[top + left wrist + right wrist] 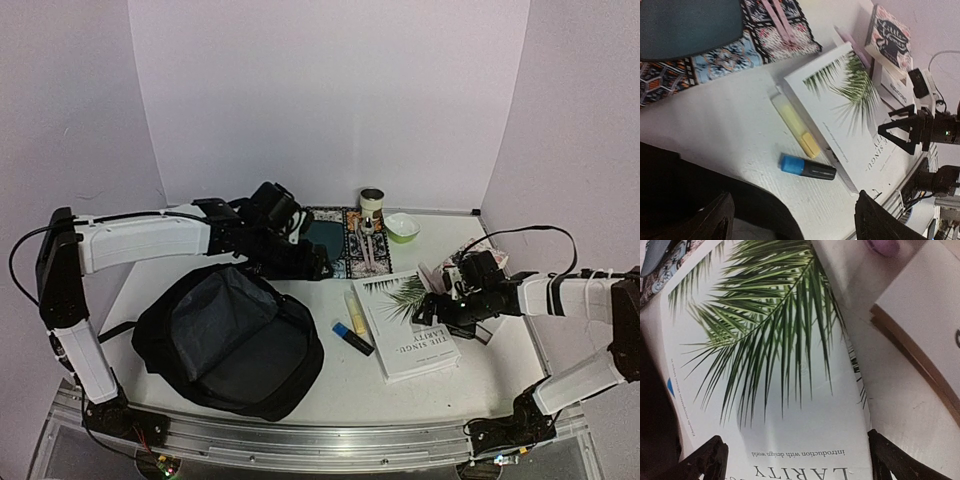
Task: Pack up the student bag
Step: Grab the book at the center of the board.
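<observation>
Left gripper [794, 197]: jaws spread wide, nothing between them, hanging above the tabletop [335, 385] near the bag's far edge.
Right gripper [796, 437]: jaws apart, empty, low over the palm-leaf book [410, 328].
Student bag [228, 342]: lying unzipped and gaping on the near left of the tabletop.
Yellow highlighter [355, 304]: just beside the book's left edge.
Blue highlighter [352, 338]: between bag and book.

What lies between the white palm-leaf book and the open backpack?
A yellow highlighter and a blue highlighter lie on the table between the book and the backpack; nothing else visible.
</observation>
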